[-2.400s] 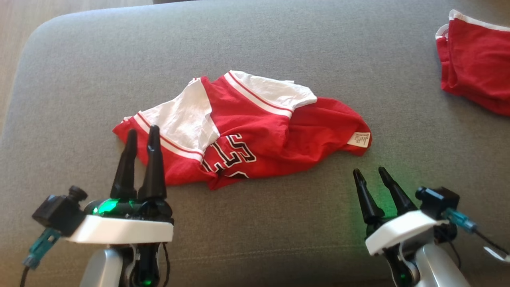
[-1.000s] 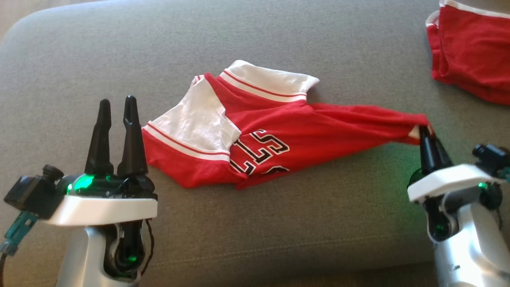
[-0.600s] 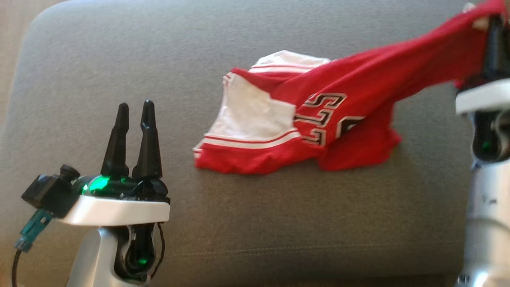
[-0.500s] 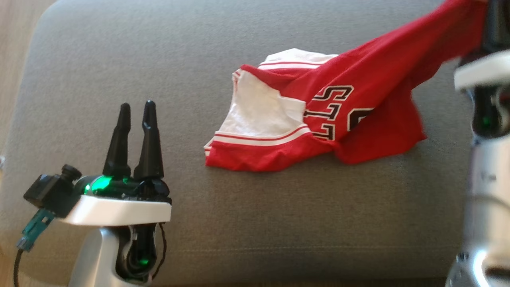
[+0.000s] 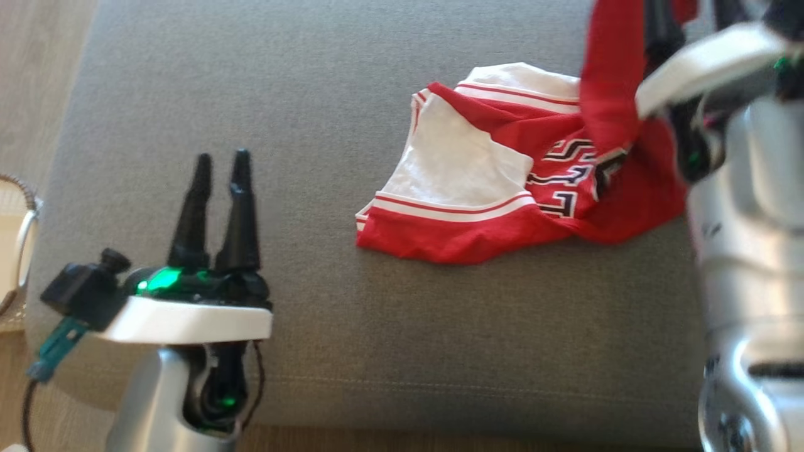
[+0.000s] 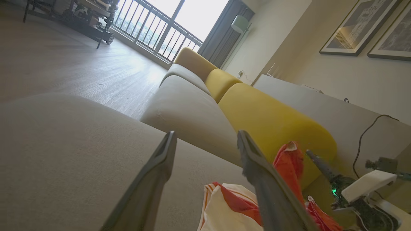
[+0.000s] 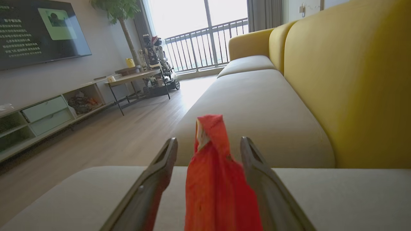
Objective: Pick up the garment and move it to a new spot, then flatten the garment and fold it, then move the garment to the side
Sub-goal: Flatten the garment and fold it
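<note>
The big grey sofa seat [image 5: 377,75] has the red and white shirt [image 5: 465,163] on it, over on the robot's right side. Most of the shirt lies in a heap, but one red end goes up in the air by the right claw [image 7: 207,142]. That claw's two fingers are apart with red cloth between them; I cannot tell if they squeeze it. The left claw [image 5: 222,157] is fully open, holds nothing, and is well apart from the shirt.

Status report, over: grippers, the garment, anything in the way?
Left gripper open, idle. Right gripper open, raised garment corner between its fingers, rest heaped on cushion. Nothing in the way.
</note>
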Controlling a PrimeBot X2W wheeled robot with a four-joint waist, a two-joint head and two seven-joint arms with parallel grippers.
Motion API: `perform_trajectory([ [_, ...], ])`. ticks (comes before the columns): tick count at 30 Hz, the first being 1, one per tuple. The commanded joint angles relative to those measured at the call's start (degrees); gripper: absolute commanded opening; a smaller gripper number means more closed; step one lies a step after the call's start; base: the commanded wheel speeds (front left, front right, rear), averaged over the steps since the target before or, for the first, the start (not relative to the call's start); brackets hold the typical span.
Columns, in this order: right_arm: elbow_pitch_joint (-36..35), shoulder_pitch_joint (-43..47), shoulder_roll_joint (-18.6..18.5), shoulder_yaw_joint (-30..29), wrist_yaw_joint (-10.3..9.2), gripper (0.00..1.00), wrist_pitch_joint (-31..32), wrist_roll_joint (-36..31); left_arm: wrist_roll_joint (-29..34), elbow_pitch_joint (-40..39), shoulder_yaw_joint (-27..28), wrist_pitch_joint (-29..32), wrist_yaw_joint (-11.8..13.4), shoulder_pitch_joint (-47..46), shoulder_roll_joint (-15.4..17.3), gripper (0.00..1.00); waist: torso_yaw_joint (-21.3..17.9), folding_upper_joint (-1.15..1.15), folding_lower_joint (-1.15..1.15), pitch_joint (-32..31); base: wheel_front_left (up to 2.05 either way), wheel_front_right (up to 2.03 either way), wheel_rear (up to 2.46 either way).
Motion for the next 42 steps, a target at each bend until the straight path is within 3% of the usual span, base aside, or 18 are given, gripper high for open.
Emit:
perform_trajectory([
  [1, -2.1, 2.6, 0.5, 1.9, -0.01, 1.00, -0.4, 1.3, -0.2, -1.5, 3.1, -0.3, -0.4, -0.8, 0.6, 1.00, -1.0, 0.00, 0.00, -0.3, 0.00, 0.00, 0.00],
  [11, -15.3, 26.1, 0.5, 6.4, -0.01, 1.00, 0.1, 7.3, 4.6, 0.1, 4.2, -0.3, -0.4, -1.2, 0.6, 1.00, -7.1, 0.00, 0.00, -0.3, 0.00, 0.00, 0.00],
  [20, -22.5, 33.2, 0.5, -1.6, -0.01, 1.00, 2.8, 7.2, 9.6, 3.4, 0.5, -0.3, -0.4, -2.3, 0.6, 1.00, -7.7, 0.00, 0.00, -1.1, 0.00, 0.00, 0.00],
  [25, -25.2, 34.9, 0.5, -2.6, -0.01, 1.00, 4.0, 7.9, 11.7, 10.4, -2.4, -0.3, -0.4, -7.1, 0.6, 1.00, -7.9, 0.00, 0.00, -1.0, 0.00, 0.00, 0.00],
  [30, -27.3, 36.6, 0.5, -0.5, -0.01, 1.00, 4.4, 10.4, 15.3, 25.2, -6.4, 2.5, 0.7, -17.8, 0.7, 1.00, -9.9, 0.00, 0.00, 0.0, 0.00, 0.00, 0.00],
  [37, -28.9, 36.8, 0.5, 0.2, -0.01, 1.00, 4.0, 11.4, 21.3, 37.8, -10.3, 6.3, 1.5, -28.1, 3.0, 1.00, -12.7, 0.00, 0.00, 1.8, 0.00, 0.00, 0.00],
  [42, -28.5, 36.8, 0.5, 1.0, -0.01, 1.00, 3.4, 12.3, 24.2, 44.7, -11.9, 5.4, 2.8, -32.4, 4.0, 1.00, -13.8, 0.00, 0.00, 2.6, 0.00, 0.00, 0.00],
])
